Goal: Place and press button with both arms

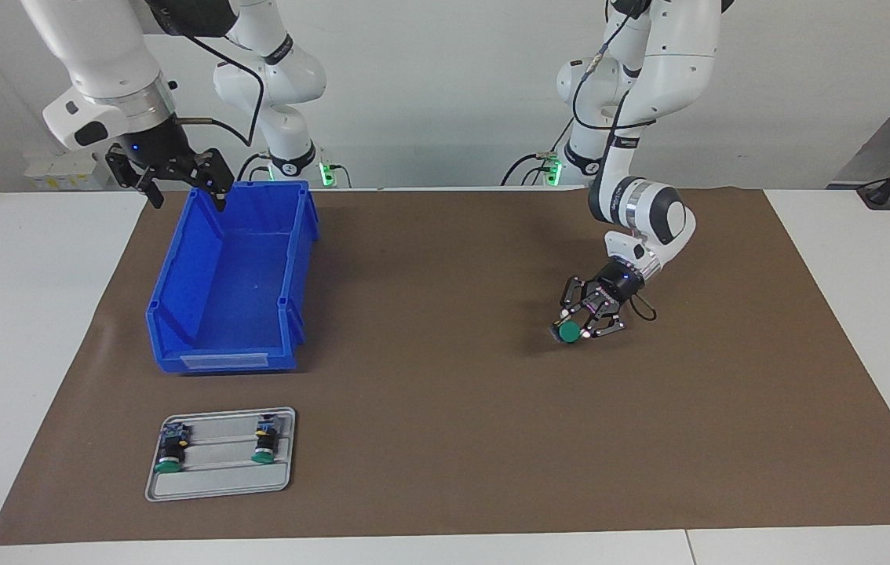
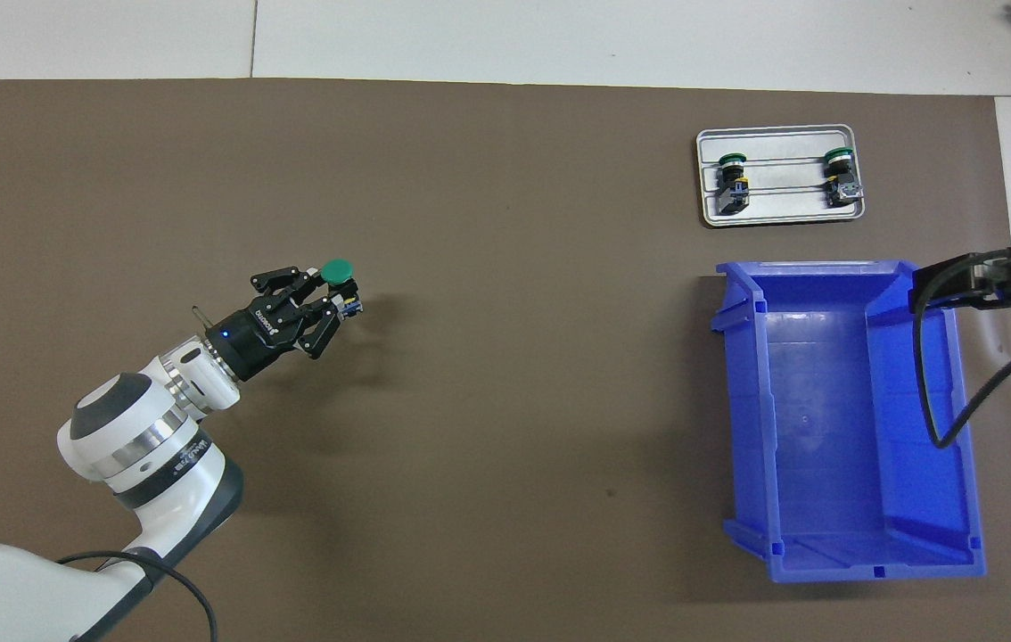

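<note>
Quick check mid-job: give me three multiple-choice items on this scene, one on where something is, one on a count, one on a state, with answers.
1. Where is the left gripper?
A. Over the brown mat
B. Over the blue bin
C. Over the tray

2. How many green-capped push-buttons lie on the grey metal tray?
A. One
B. Two
C. Three

3. What is in the blue plastic bin?
A. A button
B. A tray
C. Nothing visible

Answers: 1 A, it sits low over the brown mat, its jaws around a green-capped button; the right gripper is at the bin's rim. 2 B, two lie there. 3 C, only its bare floor shows.
</note>
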You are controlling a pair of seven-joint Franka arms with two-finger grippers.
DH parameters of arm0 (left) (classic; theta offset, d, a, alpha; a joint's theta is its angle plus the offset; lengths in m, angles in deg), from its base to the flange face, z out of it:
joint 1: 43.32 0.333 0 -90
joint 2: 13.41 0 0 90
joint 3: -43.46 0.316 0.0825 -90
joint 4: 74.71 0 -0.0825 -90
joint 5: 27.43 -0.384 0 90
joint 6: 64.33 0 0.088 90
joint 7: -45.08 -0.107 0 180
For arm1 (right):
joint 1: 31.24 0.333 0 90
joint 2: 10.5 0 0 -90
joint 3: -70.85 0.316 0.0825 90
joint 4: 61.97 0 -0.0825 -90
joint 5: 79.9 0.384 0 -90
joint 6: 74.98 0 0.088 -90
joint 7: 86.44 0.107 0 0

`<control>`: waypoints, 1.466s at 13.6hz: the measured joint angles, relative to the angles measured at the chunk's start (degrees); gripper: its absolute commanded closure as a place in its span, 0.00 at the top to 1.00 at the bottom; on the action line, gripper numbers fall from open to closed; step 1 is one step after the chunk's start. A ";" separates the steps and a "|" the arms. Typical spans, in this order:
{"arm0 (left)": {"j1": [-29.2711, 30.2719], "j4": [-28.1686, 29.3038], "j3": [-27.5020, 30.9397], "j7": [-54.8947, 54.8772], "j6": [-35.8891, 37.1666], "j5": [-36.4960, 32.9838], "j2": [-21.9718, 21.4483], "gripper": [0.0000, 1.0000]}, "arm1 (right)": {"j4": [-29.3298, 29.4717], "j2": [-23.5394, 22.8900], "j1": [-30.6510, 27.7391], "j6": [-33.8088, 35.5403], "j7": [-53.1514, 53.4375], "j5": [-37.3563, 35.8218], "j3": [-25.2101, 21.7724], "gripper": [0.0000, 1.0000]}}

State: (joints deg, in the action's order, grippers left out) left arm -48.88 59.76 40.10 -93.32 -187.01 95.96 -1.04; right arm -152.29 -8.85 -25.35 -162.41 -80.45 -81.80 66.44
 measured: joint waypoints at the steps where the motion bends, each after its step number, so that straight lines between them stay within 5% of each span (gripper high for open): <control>1: -0.44 0.57 -0.05 -1.20 0.62 0.05 0.01 0.06 | 0.00 0.00 0.00 0.00 0.00 0.00 0.00 1.00; 17: -3.34 17.51 0.04 -17.59 18.16 0.22 -4.25 0.06 | 0.00 0.00 0.00 0.00 0.00 0.00 0.00 1.00; 20: -3.35 18.67 0.32 -19.53 25.32 0.21 -1.57 0.06 | 0.00 0.00 0.00 0.00 0.00 0.00 0.00 1.00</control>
State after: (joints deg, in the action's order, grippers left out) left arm -52.23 78.43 40.42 -112.85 -161.69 96.17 -2.61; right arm -152.29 -8.85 -25.35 -162.41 -80.45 -81.80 66.44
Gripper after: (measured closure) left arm 0.670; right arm 0.000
